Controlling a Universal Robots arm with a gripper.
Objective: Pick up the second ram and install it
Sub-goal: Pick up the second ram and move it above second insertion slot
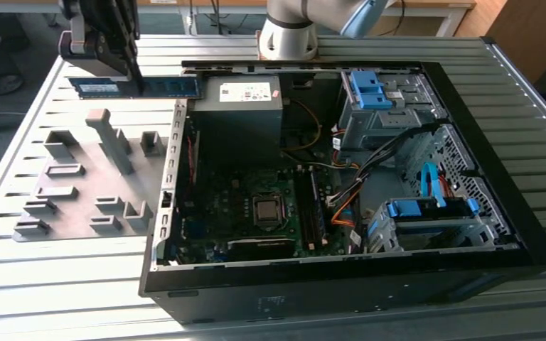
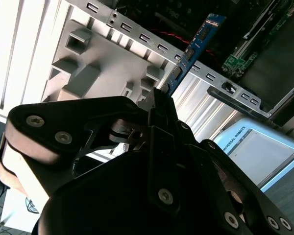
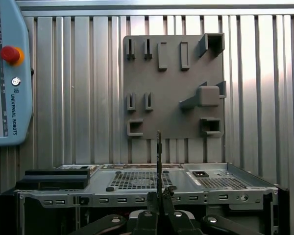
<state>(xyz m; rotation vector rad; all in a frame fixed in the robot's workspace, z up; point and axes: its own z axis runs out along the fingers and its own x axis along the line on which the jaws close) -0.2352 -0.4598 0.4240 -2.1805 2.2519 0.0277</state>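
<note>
The second ram (image 1: 173, 87) is a slim blue-green strip with dark chips, held level in the air over the far side of the table. It hangs just off the exterior view's left of the open computer case (image 1: 500, 213). My black gripper (image 1: 136, 84) is shut on its middle, so both ends stick out. In the second wrist view the ram (image 2: 193, 46) juts out from my gripper (image 2: 161, 95) toward the case rim. In the first wrist view the ram (image 3: 159, 156) stands edge-on, clamped by my gripper (image 3: 159, 198). The motherboard (image 1: 244, 213) lies inside the case.
A grey fixture plate (image 1: 88, 177) with raised blocks lies on the slatted table (image 1: 65, 277), on the exterior view's left of the case. The power supply (image 1: 239, 106), drive cages (image 1: 382, 99) and cables (image 1: 349, 192) crowd the case. A teach pendant (image 3: 7, 73) rests on the table.
</note>
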